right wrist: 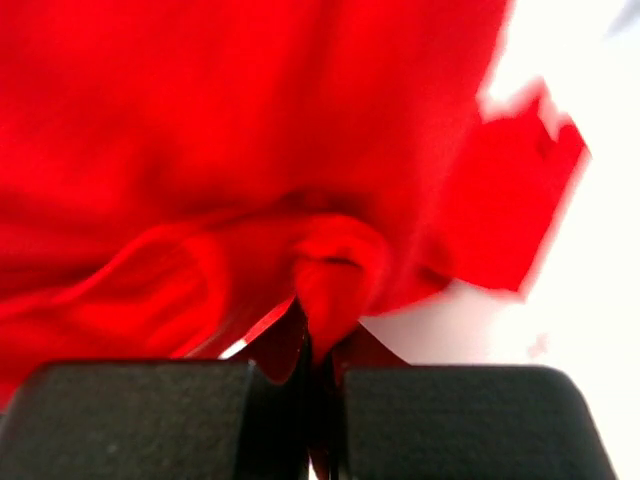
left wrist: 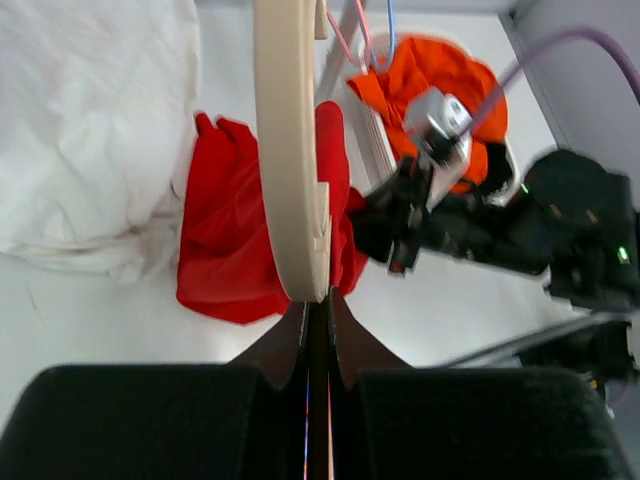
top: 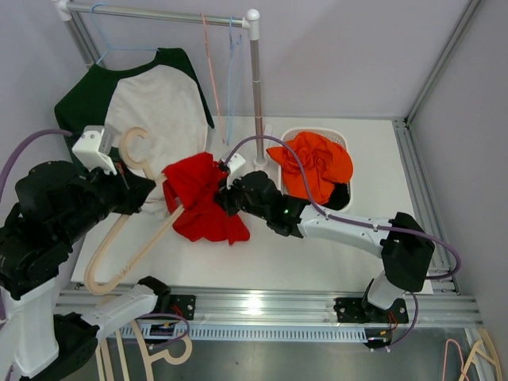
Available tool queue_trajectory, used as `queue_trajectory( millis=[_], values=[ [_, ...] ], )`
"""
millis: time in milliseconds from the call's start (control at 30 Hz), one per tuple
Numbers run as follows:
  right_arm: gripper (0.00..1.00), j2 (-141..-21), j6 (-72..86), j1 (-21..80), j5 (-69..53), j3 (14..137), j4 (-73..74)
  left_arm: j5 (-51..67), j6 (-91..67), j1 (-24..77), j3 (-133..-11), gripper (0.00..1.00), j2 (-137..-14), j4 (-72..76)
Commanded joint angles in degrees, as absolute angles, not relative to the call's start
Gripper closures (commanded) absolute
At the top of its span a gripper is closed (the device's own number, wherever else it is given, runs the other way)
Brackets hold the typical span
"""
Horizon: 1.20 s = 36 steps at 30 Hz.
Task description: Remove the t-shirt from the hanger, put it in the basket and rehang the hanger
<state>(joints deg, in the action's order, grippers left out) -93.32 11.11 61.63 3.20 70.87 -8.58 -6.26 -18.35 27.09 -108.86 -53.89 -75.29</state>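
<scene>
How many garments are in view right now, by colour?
Red: 1, the t-shirt at the hanger
Orange: 1, a cloth in the basket
White and green: 1, a shirt hanging on the rack
Total: 3
A dark patch in the basket could be a fourth; I cannot tell.

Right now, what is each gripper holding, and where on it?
The left gripper is shut on the wooden hanger, pinching the rim of its frame. The right gripper is shut on the red t-shirt, pinching a bunched fold of fabric.
</scene>
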Motion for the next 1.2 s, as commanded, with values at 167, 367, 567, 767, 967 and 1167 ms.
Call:
queue_trajectory(
  millis=[167, 367, 567, 767, 967, 1167],
  values=[
    [1.00, -90.97, 16.43, 54.33, 10.89, 61.62, -2.46, 4.30, -16.88, 27.25, -106.08, 0.99, -48.25, -76.03],
    [1.00, -83.25, 16.97, 51.42, 11.34, 54.85, -2.37, 3.61, -16.61, 27.25, -103.45, 0.99, -46.06, -71.11],
    [1.00, -68.66, 14.24, 51.42, 10.28, 61.15, 4.10, -8.05, -14.86, 27.25, -102.74, 0.99, -44.82, -66.10],
    [1.00, -65.38, 7.23, 51.33, 13.97, 81.62, 12.83, -18.01, -15.64, 27.16, -105.28, 0.99, -49.38, -66.00],
    [1.00, -70.48, 0.27, 50.98, 17.75, 96.49, 11.43, -19.34, -16.26, 24.44, -108.37, 0.99, -55.54, -65.66],
    [1.00, -79.00, -5.62, 48.61, 21.09, 110.19, 7.56, -16.70, -15.82, 20.22, -107.76, 0.99, -57.66, -65.21]
  ],
)
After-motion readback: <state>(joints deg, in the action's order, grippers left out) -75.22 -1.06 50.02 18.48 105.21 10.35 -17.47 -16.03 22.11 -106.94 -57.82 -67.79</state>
